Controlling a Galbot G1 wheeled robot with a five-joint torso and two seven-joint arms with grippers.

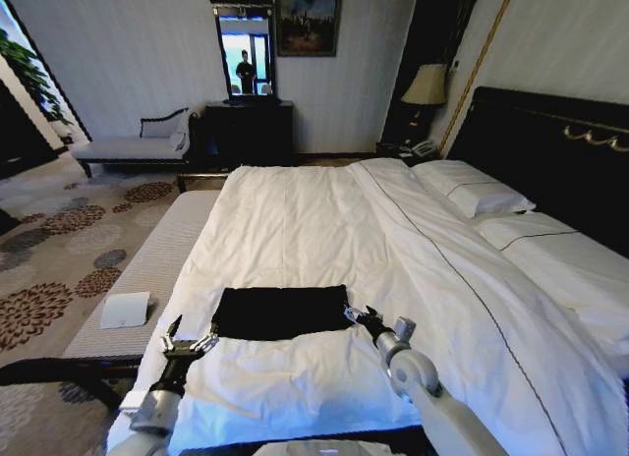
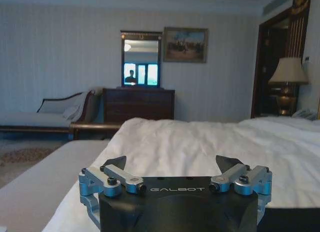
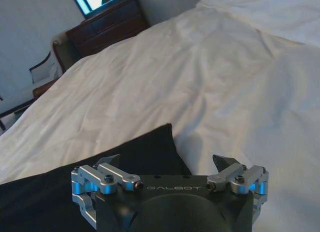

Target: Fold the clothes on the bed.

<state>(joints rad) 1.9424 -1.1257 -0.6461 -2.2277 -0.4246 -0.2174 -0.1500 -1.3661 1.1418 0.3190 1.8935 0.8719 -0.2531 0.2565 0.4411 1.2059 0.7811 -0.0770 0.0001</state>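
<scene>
Head view, we see the left end effector (image 1: 190,340) wide open, empty, just off the T-shirt's (image 1: 282,311) left edge. The black T-shirt lies flat, already a neat rectangle, near the bed's (image 1: 314,220) foot. The right end effector (image 1: 360,315), open and empty, sits at its right corner. We judge it soft, light, limp: pinch corners.

The word "GALBOT" is printed in pale capitals on the black housing of the left gripper (image 2: 171,164), centred just behind and between its two spread fingers. The same "GALBOT" mark stands on the black housing of the right gripper (image 3: 170,163), likewise just behind its parted fingers. No other text is legible.
</scene>
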